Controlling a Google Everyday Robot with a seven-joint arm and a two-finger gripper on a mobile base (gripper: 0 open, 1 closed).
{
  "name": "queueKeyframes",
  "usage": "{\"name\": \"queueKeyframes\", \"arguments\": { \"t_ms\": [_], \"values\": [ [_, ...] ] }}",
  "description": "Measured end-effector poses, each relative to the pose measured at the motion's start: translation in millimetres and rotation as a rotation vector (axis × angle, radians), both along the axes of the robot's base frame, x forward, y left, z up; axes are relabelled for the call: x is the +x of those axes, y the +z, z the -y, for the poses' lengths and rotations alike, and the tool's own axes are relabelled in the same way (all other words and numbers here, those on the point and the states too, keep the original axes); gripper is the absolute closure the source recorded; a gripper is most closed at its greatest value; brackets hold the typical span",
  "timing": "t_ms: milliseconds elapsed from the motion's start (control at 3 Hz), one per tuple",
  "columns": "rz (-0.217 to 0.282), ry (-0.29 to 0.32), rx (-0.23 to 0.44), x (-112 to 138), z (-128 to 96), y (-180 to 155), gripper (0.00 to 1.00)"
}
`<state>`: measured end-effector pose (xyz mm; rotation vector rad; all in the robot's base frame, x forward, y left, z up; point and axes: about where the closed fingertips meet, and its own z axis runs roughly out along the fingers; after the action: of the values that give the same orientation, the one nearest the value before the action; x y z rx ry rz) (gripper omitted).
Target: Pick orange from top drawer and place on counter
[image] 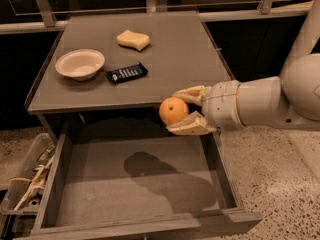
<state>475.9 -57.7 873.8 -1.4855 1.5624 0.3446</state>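
Claw (175,112), at centre right of the frame, is clamped on the orange (172,109), with one finger above it and one below. The orange hangs in the air over the back part of the open drawer (100,194), right at the front edge of the counter (170,59), and rests on neither. The picking part looks done, and the drawer bottom is bare. What is left, I judge, is to bring the orange over the edge and release it on the counter, right of the bowl (80,64).
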Motion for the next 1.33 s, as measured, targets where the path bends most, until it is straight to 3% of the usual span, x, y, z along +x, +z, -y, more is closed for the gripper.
{"name": "queueKeyframes", "arguments": {
  "t_ms": [333, 667, 1000, 1333],
  "values": [
    [0.043, -0.06, 0.001, 47.2, 15.3, 17.9, 1.0],
    [0.053, -0.119, 0.03, 108.4, 29.8, 35.4, 1.0],
    [0.02, -0.16, 0.108, 161.1, 37.1, 40.5, 1.0],
    [-0.035, -0.174, 0.195, 197.1, 35.9, 29.5, 1.0]
  ]
}}
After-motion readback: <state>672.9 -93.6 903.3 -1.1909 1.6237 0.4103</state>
